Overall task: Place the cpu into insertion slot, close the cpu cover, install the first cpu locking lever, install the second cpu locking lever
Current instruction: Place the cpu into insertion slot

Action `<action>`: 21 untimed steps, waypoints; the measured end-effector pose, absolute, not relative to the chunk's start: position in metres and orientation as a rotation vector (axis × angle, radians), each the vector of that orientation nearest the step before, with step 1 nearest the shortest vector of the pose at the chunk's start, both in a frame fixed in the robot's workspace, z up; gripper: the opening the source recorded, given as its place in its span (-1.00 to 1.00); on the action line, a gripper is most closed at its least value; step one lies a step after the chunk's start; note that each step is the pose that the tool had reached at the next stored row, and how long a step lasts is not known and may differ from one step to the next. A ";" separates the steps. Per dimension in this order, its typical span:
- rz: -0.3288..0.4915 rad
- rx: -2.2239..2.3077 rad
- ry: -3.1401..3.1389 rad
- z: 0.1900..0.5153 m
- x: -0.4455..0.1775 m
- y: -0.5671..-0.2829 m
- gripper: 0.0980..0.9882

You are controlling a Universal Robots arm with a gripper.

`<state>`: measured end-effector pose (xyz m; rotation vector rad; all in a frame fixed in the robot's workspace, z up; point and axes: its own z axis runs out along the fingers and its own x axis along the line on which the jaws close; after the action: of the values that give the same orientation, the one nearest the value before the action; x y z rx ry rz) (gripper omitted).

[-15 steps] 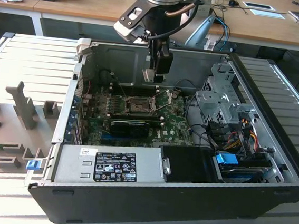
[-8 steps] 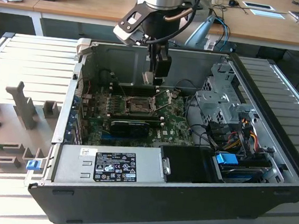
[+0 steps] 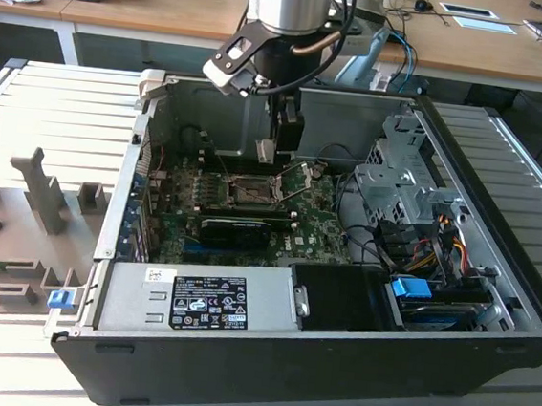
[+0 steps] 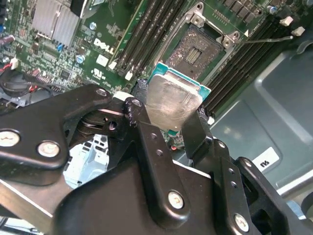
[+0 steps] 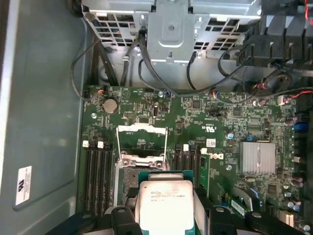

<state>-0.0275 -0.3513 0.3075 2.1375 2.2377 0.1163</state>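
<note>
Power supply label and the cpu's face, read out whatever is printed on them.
On the power supply label: white print on black, too small to read.
On the cpu, held in the tool: a few lines of dark print, too small to read.

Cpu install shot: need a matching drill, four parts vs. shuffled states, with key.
Parts
1. cpu
2. insertion slot
3. cpu cover
4. heatsink

States
A. flipped open
B. silver finned block
C. gripped in the claw, not yet seated
D. empty, dark centre exposed

Pairs: 1-C, 2-D, 3-A, 4-B
</note>
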 end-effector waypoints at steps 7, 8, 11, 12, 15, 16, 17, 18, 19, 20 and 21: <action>0.115 2.149 2.227 0.292 -0.035 -0.351 -0.03; 0.115 2.148 2.227 0.290 -0.036 -0.351 -0.03; 0.115 2.147 2.228 0.284 -0.037 -0.351 -0.03; 0.115 2.147 2.228 0.282 -0.037 -0.351 -0.03; 0.115 2.147 2.228 0.277 -0.037 -0.351 -0.03; 0.115 2.147 2.228 0.272 -0.038 -0.350 -0.03; 0.115 2.147 2.228 0.270 -0.038 -0.350 -0.03; 0.115 2.147 2.228 0.268 -0.039 -0.350 -0.03; 0.115 2.147 2.229 0.265 -0.040 -0.349 -0.03; 0.115 2.147 2.229 0.262 -0.042 -0.348 -0.03; 0.115 2.147 2.229 0.261 -0.043 -0.348 -0.03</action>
<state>-0.0430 -0.3479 0.2608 2.1467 2.2286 0.1151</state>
